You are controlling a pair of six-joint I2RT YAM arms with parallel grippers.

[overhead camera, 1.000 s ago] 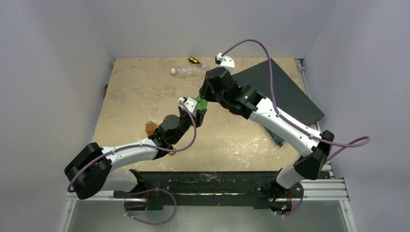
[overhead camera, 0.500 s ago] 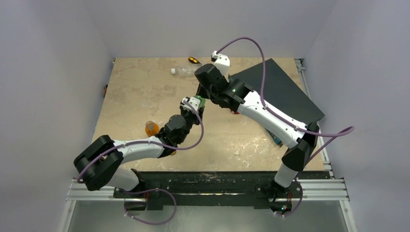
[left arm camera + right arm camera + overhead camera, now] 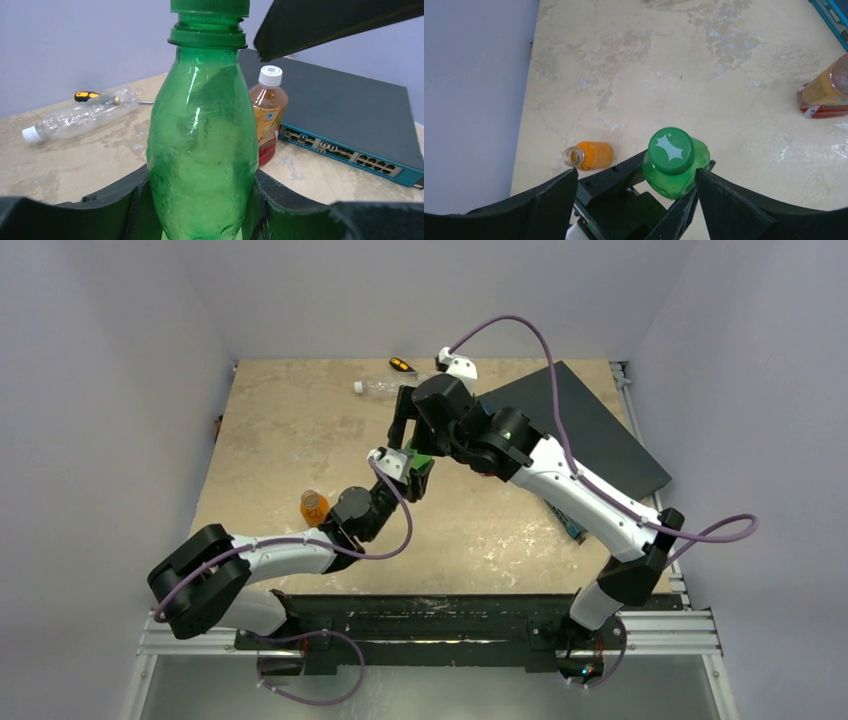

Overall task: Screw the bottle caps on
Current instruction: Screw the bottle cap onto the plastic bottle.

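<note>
Green bottle (image 3: 200,150) stands upright at frame centre, clamped in your left gripper (image 3: 200,212). Your right gripper (image 3: 635,172) hangs over its green cap (image 3: 668,151), jaws spread wide, gripping nothing.

Green bottle (image 3: 202,150) hogs the whole shot, standing upright and pinched low down between the two black fingers (image 3: 120,207) of the left gripper (image 3: 202,220). Its green cap (image 3: 209,5) sits on the neck, cropped by the top edge. The right gripper's finger (image 3: 340,22) pokes in top right, just beside that cap. Behind, on the table (image 3: 65,165): a clear bottle (image 3: 85,116) on its side with a white cap (image 3: 29,134), a screwdriver (image 3: 90,95) right behind it, a white-capped amber bottle (image 3: 267,120) standing, and a flat teal network box (image 3: 350,125).
</note>
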